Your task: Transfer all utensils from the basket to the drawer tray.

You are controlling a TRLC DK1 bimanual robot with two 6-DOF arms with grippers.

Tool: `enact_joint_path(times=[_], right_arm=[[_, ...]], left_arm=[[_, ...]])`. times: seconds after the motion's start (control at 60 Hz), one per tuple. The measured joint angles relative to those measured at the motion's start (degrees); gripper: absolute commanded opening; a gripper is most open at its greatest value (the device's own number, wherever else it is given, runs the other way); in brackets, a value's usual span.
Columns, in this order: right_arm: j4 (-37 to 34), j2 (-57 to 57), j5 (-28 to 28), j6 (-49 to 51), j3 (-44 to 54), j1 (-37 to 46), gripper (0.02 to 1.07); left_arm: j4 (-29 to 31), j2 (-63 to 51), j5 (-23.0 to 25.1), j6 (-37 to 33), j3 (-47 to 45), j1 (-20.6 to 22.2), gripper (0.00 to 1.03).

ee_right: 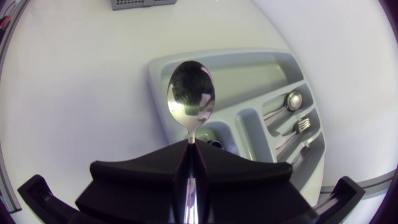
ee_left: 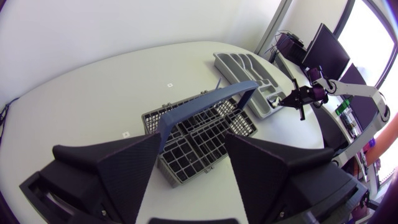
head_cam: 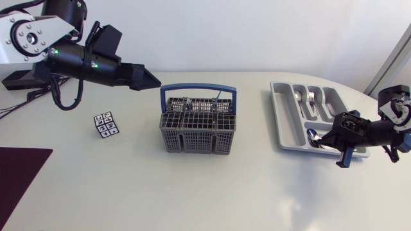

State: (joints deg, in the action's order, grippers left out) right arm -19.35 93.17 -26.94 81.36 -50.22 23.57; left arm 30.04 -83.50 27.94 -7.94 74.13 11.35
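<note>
Your right gripper is pinching a spoon by its handle, with the bowl pointing ahead. It holds the spoon over the end of the drawer tray that faces the desk's front edge. The tray lies near the desk's right edge. Its narrow slots hold another spoon and a fork, and something rounded lies just under the held spoon.

Your left gripper is spread wide and holds nothing. It hangs off the back left corner of the basket, which sits mid-desk. The basket's blue handle runs across just ahead of the fingers. A few utensil handles stand in the basket's back compartments, so the job is not finished.

What to watch for:
- The spoon is held only by its thin handle, so it may swivel in the grip.
- Let go from too high, it could strike a divider and end up across two slots or out on the desk.
- If the right arm comes in low, it could nudge the tray's wall and push the tray toward the right edge.
- On the left, a careless descent could hook the blue handle and drag or tip the basket.
- The utensils stand close together, so you may pick up two at once.
</note>
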Motion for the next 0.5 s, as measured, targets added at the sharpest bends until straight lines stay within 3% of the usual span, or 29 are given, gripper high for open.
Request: enact_joint_path(times=[0.267,0.35,0.383,0.45,0.5], right_arm=[[4.79,7.19,5.44,5.92,-3.91,2.47,0.11],[7.1,8.57,6.78,6.58,-3.74,2.51,0.35],[8.09,8.83,7.37,6.8,-3.67,2.6,0.59],[8.98,8.87,8.48,6.99,-3.67,2.86,0.95],[9.33,8.87,9.11,6.99,-3.67,3.19,0.98]], left_arm=[[-0.31,0.0,-1.42,-1.46,-2.67,-0.87,0.73],[-0.35,0.0,-1.42,-1.84,-3.28,-1.46,0.73],[-0.35,0.0,-1.44,-2.3,-3.52,-1.62,0.73],[-0.5,0.13,-2.12,-2.89,-4.24,-1.92,0.73],[-0.52,0.33,-2.45,-3.34,-4.87,-2.1,0.73]])
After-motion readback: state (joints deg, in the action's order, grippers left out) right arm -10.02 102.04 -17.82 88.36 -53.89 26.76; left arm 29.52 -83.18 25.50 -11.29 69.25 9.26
